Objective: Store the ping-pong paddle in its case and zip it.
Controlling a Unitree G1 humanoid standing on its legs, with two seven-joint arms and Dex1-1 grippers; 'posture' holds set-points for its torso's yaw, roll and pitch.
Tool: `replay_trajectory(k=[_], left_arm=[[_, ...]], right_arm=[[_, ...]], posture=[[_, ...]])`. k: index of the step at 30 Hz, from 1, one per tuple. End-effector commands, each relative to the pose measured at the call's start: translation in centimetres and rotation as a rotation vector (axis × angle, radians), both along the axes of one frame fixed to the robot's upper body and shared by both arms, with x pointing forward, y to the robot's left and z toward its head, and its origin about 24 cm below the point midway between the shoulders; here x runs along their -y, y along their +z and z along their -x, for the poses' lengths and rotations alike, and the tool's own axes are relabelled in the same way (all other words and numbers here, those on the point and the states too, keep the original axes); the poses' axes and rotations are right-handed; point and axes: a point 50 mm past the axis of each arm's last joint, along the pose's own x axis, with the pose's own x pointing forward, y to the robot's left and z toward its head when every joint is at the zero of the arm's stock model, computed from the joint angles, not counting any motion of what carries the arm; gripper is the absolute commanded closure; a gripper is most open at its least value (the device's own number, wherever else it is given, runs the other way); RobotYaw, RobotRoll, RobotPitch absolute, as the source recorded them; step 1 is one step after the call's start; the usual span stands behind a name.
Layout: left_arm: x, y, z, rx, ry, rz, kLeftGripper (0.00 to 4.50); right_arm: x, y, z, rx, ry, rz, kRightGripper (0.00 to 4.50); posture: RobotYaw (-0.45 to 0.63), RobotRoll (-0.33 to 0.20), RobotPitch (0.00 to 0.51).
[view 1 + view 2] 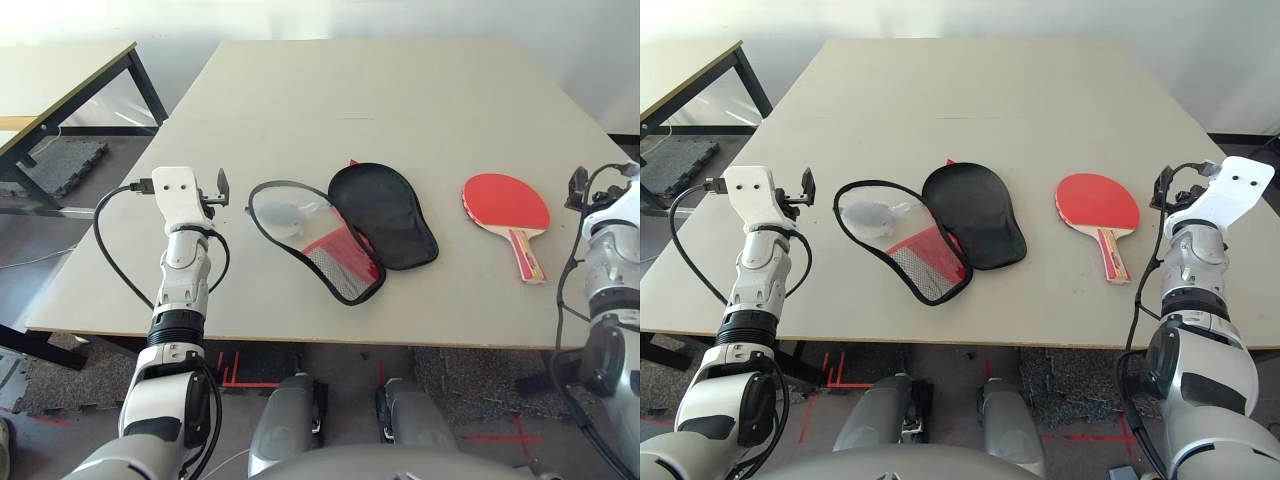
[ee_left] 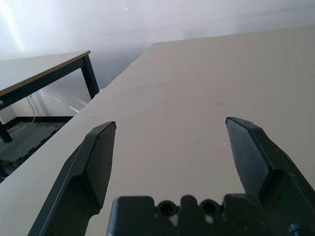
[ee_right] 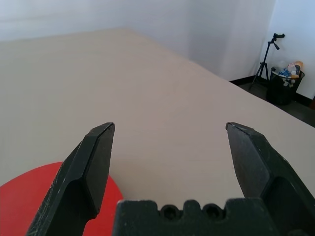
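Right of centre on the pale tabletop (image 1: 970, 90): round red-faced ping-pong paddle (image 1: 1098, 204), flat, short striped wooden handle toward the near edge. Just left of it, well clear, soft paddle-shaped case (image 1: 930, 232), unzipped and splayed, black lining up on one half, the other half showing a pale inside and red-and-mesh handle end. Right gripper (image 3: 170, 167) beside the paddle, jaws wide, empty. Left gripper (image 2: 170, 162) off the case's left side, jaws wide too, nothing held.

Risks, judged from here: flat paddle hard to pinch, likely to skid under a closing finger; floppy case prone to sliding or folding shut as the blade goes in; zipper small, easy to miss.

Right wrist view: red edge of the blade just under a finger (image 3: 83, 172), plus a tripod (image 3: 268, 64) by the wall. Head views: whole layout, both arms.
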Motion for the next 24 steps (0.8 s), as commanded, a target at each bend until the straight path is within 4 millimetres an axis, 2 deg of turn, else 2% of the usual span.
replay_trajectory(k=[1,5,9,14,18,24], left_arm=[[0.3,0.0,-0.2,-0.009,-0.031,-0.006,0.0],[1.0,0.5,-0.3,0.0,-0.113,-0.033,0.0],[1.0,2.4,-0.5,0.024,-0.236,-0.057,0.0],[1.6,4.8,-0.4,0.034,-0.477,-0.1,0.0],[2.7,6.3,-0.1,0.022,-0.689,-0.117,0.0],[3.9,8.0,0.1,-0.017,-0.882,-0.141,0.0]], right_arm=[[0.2,0.0,0.1,-0.025,-0.004,-0.01,0.01],[0.1,0.2,-0.3,-0.079,0.009,-0.023,0.01],[-1.5,1.8,-0.9,-0.147,0.166,-0.102,0.01],[-3.1,3.4,0.2,-0.335,0.281,-0.108,0.01],[-4.3,3.9,1.4,-0.565,0.272,-0.171,0.01],[-5.6,4.9,2.7,-0.711,0.311,-0.265,0.01]], posture=[[0.04,0.0,0.057],[0.04,0.0,0.058],[0.03,0.0,0.06],[0.0,0.0,0.066],[-0.02,0.0,0.069],[-0.03,0.0,0.08]])
